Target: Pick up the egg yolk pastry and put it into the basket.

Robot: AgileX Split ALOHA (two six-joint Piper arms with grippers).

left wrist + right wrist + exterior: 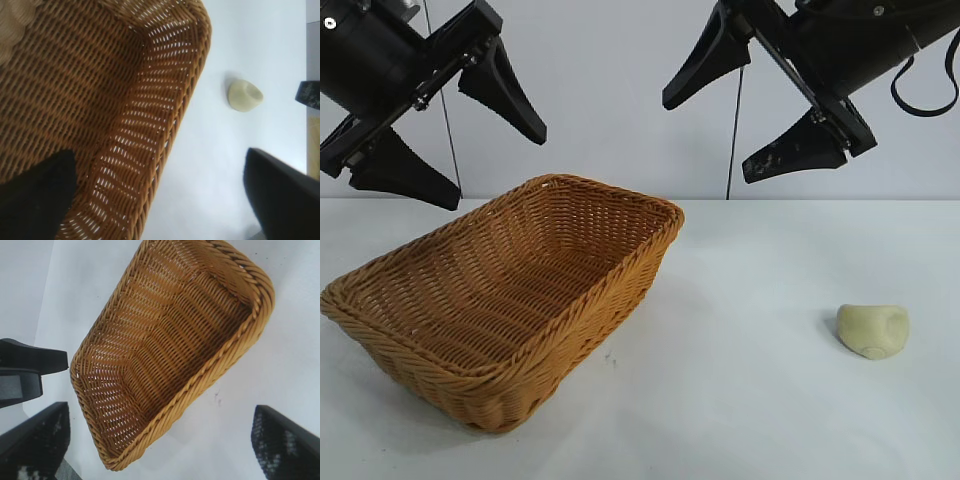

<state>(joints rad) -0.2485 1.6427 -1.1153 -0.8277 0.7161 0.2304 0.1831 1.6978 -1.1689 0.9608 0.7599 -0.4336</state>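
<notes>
My right gripper (752,122) hangs wide apart, like my left gripper (448,142). I should drop gently over the pastry (873,330), squeeze softly, then carry it to the basket (575,318).

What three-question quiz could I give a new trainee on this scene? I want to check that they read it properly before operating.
1. True or false: the egg yolk pastry already lies inside the basket.
2. Which gripper hangs nearer the pastry in the exterior view: A) left gripper B) right gripper?
3. Fill in: both grippers are raised above the table with their jaws ____.

Key:
1. False; it lies on the table, apart from the basket.
2. B.
3. Open, holding nothing.
</notes>
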